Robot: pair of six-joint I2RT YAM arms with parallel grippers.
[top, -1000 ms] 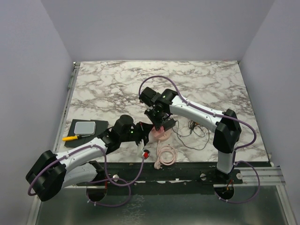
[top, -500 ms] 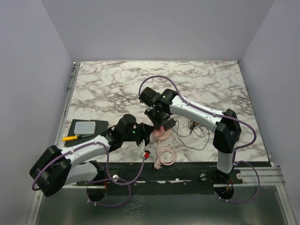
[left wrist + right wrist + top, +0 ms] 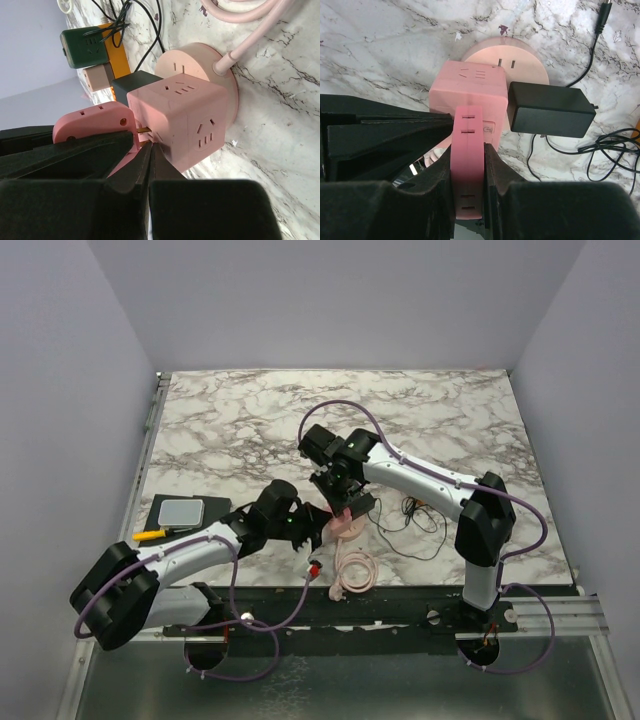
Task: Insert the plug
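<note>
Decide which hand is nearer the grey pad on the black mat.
Left. The left hand sits right of the grey pad, beside the pink socket cube; the right hand lies farther right, holding the pink plug.

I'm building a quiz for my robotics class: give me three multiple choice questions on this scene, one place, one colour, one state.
1. Where is the black adapter? A beside the pink cube; B on top of it; C far from it.
2. The plug in the right tool is? A blue; B pink; C white.
3. How does that plug sit? A flush with the cube; B lying apart from it; C a prong showing.
Answers: A, the right wrist view shows them side by side; B, pink between the fingers; C, brass shows between plug and cube.
</note>
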